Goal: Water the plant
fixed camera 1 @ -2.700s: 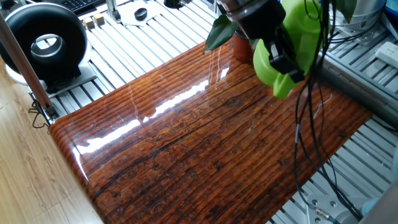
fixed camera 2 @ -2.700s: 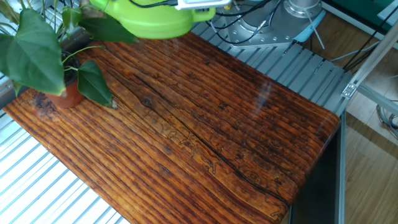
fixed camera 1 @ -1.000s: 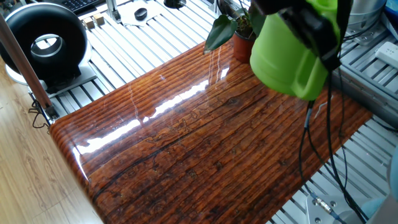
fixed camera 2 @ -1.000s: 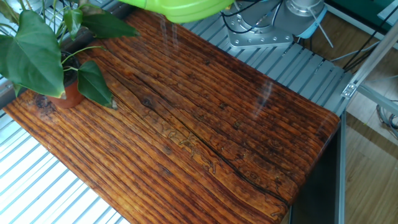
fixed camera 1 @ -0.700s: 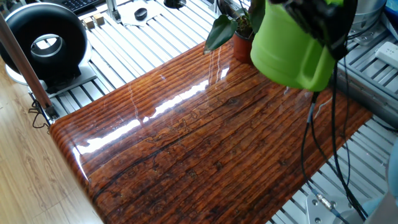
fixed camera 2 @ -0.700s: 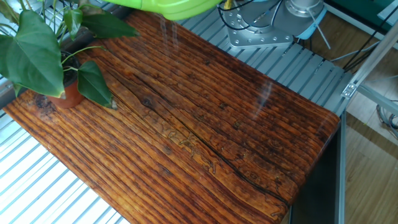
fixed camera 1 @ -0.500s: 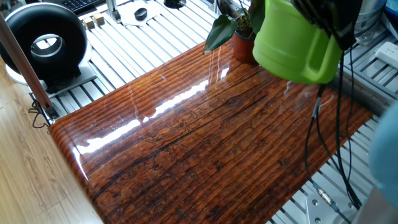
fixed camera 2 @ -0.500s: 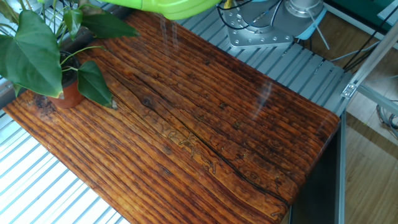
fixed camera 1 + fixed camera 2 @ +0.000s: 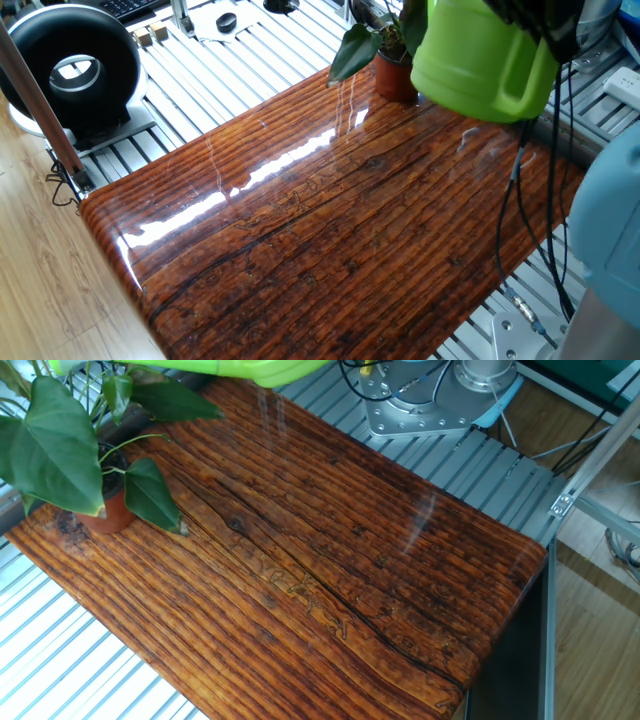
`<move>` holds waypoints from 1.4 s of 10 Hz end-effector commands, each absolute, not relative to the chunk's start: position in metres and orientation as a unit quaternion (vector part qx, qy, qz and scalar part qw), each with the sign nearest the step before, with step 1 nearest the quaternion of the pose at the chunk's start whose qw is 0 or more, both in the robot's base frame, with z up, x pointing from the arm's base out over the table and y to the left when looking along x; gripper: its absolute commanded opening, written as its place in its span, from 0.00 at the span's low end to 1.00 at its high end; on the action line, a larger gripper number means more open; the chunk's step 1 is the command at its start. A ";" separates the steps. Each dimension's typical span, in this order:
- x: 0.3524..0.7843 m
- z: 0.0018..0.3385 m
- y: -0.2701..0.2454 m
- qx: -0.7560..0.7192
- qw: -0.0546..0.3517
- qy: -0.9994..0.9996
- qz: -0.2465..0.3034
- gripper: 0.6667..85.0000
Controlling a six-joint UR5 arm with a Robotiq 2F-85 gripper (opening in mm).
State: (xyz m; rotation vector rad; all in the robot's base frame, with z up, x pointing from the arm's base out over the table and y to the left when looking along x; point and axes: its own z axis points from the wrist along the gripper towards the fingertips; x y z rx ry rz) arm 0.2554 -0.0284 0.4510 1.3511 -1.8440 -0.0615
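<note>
1. The plant [image 9: 75,455] is sitting in its terracotta pot at a far corner of the glossy wooden table [image 9: 330,230], with its broad dark leaves spreading out over the table edge
2. The lime-green watering can [image 9: 483,55] is hanging in the air above the table, just beside the plant and partly overlapping its leaves in one fixed view
3. In the other fixed view the can is showing only as a green strip along the top edge, running above the plant's leaves
4. The gripper [image 9: 540,18] is sitting at the top of the can, mostly cropped by the frame; only dark parts and cables are showing, but its jaws are shut on the can
5. The plant is lying lower than the gripper and off to its side
6. A black round device [image 9: 70,70] is resting well apart on the metal frame
</note>
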 end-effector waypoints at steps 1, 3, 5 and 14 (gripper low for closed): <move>0.266 0.452 -0.045 0.571 0.400 -0.717 -0.002 0.01; 0.274 0.447 -0.051 0.586 0.391 -0.710 -0.001 0.01; 0.277 0.446 -0.055 0.592 0.390 -0.706 -0.015 0.01; 0.292 0.427 -0.074 0.590 0.379 -0.712 -0.022 0.01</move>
